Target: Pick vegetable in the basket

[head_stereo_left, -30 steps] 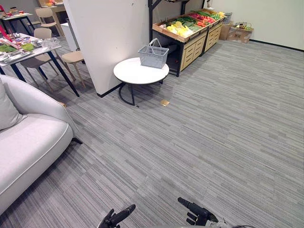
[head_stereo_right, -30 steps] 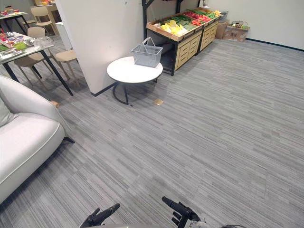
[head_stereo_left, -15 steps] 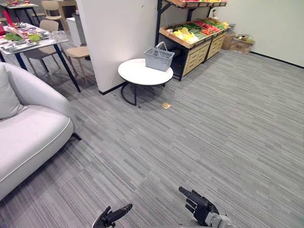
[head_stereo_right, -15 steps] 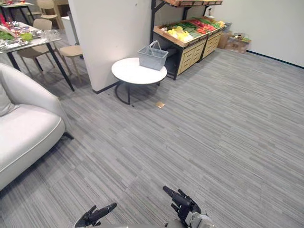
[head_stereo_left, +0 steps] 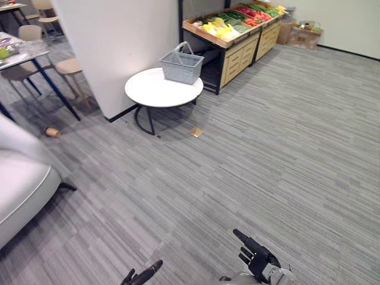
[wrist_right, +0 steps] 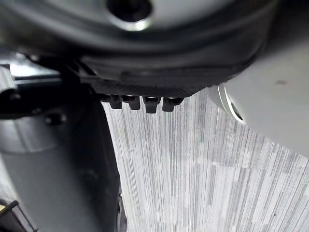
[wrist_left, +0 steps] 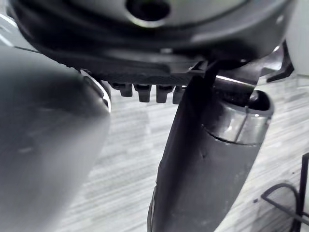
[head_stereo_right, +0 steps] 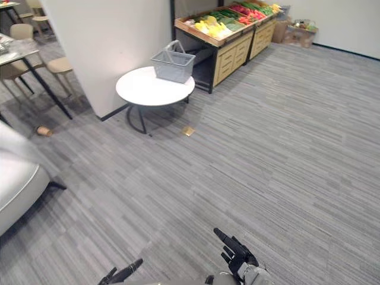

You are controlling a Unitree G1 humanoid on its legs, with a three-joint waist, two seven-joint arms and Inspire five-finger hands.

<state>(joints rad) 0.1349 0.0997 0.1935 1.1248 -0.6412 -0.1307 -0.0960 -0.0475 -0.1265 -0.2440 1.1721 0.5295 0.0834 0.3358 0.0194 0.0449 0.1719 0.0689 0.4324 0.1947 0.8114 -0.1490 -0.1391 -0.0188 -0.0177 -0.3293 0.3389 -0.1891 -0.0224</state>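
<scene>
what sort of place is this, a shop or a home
Likely a staged shop-and-home demo room: a wooden produce stand loaded with vegetables, a grey shopping basket on a round white table, and a pale sofa nearby on grey carpet.

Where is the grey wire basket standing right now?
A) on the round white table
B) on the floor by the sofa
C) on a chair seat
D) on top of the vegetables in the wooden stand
A: the grey basket stands on the round white table, near its far edge, close to the wooden vegetable stand.
</scene>
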